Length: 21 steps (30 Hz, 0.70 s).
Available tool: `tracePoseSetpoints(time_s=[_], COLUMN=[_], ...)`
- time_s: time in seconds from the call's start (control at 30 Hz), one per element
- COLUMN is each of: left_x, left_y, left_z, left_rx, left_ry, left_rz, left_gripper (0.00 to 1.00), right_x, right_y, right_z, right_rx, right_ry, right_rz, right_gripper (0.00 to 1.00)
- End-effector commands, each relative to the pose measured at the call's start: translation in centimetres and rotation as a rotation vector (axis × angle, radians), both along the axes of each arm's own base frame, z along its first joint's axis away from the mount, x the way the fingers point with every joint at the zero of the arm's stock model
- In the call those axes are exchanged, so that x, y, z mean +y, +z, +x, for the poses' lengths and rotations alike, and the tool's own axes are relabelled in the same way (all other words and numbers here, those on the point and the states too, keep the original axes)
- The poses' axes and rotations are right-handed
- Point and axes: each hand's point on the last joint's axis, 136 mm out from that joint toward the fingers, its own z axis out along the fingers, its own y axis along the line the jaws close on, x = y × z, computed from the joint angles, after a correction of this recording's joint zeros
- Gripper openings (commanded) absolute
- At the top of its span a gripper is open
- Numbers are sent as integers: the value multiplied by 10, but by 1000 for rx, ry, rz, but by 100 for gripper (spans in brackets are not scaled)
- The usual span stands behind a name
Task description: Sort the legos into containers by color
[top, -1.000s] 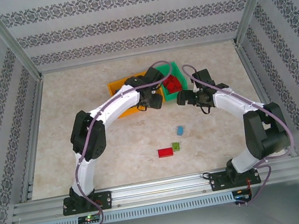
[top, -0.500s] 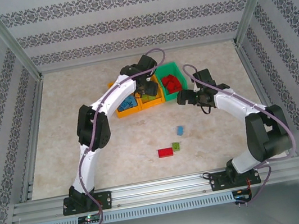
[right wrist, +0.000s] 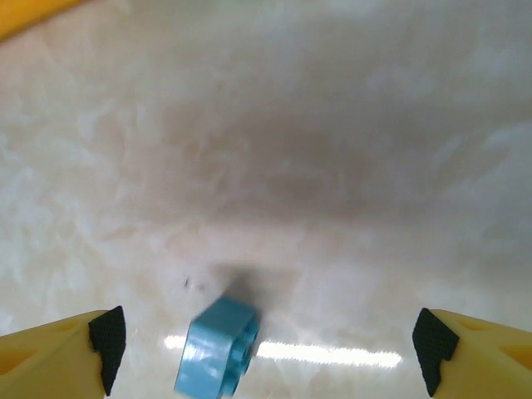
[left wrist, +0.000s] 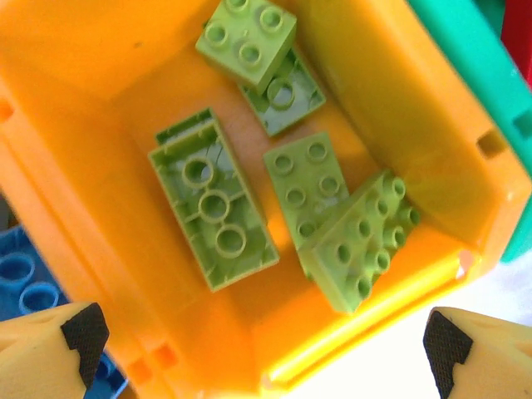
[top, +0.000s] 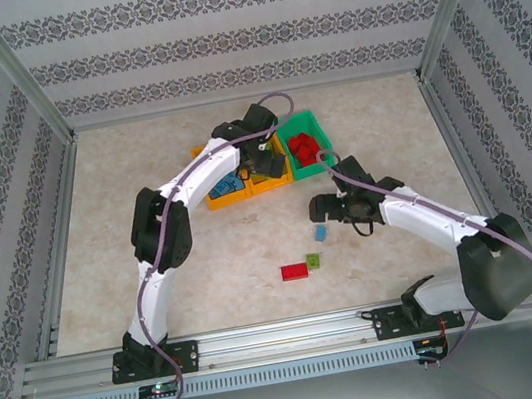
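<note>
My left gripper (top: 264, 166) (left wrist: 264, 341) hangs open over the middle orange container (top: 270, 181) (left wrist: 83, 100). Several lime green legos (left wrist: 216, 212) lie inside it, and nothing is between the fingers. The left orange container (top: 225, 190) holds blue legos (left wrist: 17, 274). The green container (top: 307, 124) (left wrist: 474, 75) holds red legos (top: 306, 147). My right gripper (top: 320, 209) (right wrist: 266, 349) is open, low over the table. A light blue lego (right wrist: 218, 345) (top: 319, 234) lies between its fingers, nearer the left fingertip (right wrist: 106, 337). A red lego (top: 295, 271) and a lime lego (top: 312, 262) lie on the table.
The three containers stand side by side at the back middle of the beige table (top: 152, 248). Metal frame rails (top: 57, 222) and patterned walls close off the sides and back. The loose legos lie between the arms near the table's centre.
The left gripper moved back over the middle orange container and opened. The right arm swung from beside the green container toward the near side and down over the light blue lego.
</note>
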Motion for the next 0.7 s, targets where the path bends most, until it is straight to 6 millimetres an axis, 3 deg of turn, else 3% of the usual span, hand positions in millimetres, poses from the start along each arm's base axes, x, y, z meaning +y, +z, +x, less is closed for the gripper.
tracePoseSetpoints(time_s=[0.0, 0.23, 0.43, 0.53, 0.67], left_x=[3, 27, 54, 66, 79], left_y=[38, 49, 38, 31, 24], left_z=[0, -21, -45, -55, -68], left_rx=[-97, -154, -144, -134, -124], left_ry=[32, 64, 98, 117, 131], left_rz=[-78, -70, -45, -37, -28], left_gripper=[99, 99, 99, 99, 99], right_x=[5, 23, 19, 21, 22], right_y=[-8, -22, -39, -45, -43], right_z=[-20, -29, -27, -24, -17], right_rx=[41, 82, 121, 136, 115], right_ry=[-42, -30, -31, -23, -20], right_rz=[-11, -28, -100, -121, -150], right_gripper=[89, 87, 79, 70, 46])
